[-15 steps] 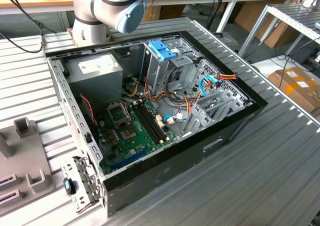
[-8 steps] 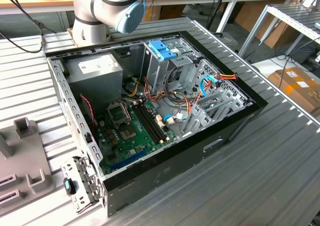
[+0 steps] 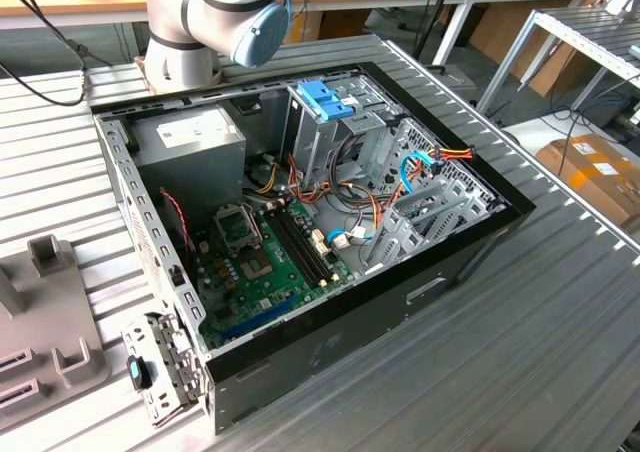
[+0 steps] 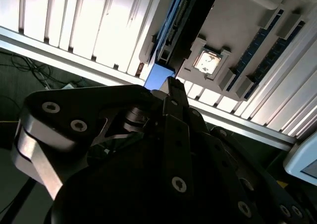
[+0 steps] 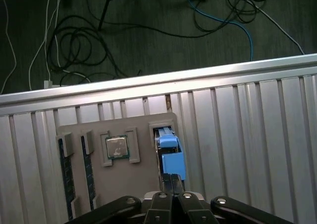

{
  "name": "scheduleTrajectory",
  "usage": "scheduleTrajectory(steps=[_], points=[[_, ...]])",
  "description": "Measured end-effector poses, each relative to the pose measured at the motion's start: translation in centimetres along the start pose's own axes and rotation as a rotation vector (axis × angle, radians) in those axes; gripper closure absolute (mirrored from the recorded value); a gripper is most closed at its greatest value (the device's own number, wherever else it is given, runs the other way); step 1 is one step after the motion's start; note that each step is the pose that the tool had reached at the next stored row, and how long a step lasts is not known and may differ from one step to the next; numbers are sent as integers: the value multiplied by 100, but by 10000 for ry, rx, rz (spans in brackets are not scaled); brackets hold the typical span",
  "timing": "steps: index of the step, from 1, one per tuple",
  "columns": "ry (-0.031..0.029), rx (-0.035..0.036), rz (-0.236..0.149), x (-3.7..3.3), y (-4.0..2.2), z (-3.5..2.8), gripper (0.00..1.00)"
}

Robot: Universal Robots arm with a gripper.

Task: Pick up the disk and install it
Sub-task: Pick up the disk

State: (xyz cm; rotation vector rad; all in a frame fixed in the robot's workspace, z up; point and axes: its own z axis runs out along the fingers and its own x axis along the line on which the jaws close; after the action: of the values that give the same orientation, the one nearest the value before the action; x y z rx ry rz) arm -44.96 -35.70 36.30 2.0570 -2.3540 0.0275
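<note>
The disk (image 5: pixel 168 142) stands on edge in a slot of a grey holder (image 5: pixel 143 152) on the ribbed table, its blue frame toward the camera. In the second wrist view the disk (image 4: pixel 171 26) shows a dark side and a blue end in the same holder (image 4: pixel 237 21). My gripper (image 5: pixel 172 180) is over the disk's blue end with its fingertips together and nothing seen between them. The second wrist view has the gripper (image 4: pixel 172 83) lined up with that end. Whether it touches the frame I cannot tell.
The holder also carries a processor (image 5: pixel 117 147) and memory sticks (image 5: pixel 67 169). In the exterior view the open computer case (image 3: pixel 330 342) lies on the table with a blue-topped drive cage (image 3: pixel 325 100) and a grey power supply (image 3: pixel 190 137). The arm's base (image 3: pixel 215 12) stands behind it.
</note>
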Motion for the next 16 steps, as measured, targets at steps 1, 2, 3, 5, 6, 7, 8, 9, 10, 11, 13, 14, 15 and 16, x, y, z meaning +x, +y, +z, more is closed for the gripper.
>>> scheduleTrajectory(steps=[1,2,3,5,6,7,8,9,10,11,13,14,15,16], points=[[0,0,0,0,0,0,89],[0,0,0,0,0,0,89],[0,1,-1,0,-1,0,89],[0,1,1,-2,-5,0,89],[0,0,1,-2,-9,0,89],[0,1,0,-3,-15,0,89],[0,0,-1,-6,-45,0,89],[0,0,0,-10,-68,0,89],[0,1,0,-12,-86,0,89],[0,0,0,-14,-106,0,89],[0,0,0,-25,-183,0,89],[0,0,-1,-29,-215,0,89],[0,1,-1,-33,-247,0,89],[0,0,-1,-37,-276,0,89]])
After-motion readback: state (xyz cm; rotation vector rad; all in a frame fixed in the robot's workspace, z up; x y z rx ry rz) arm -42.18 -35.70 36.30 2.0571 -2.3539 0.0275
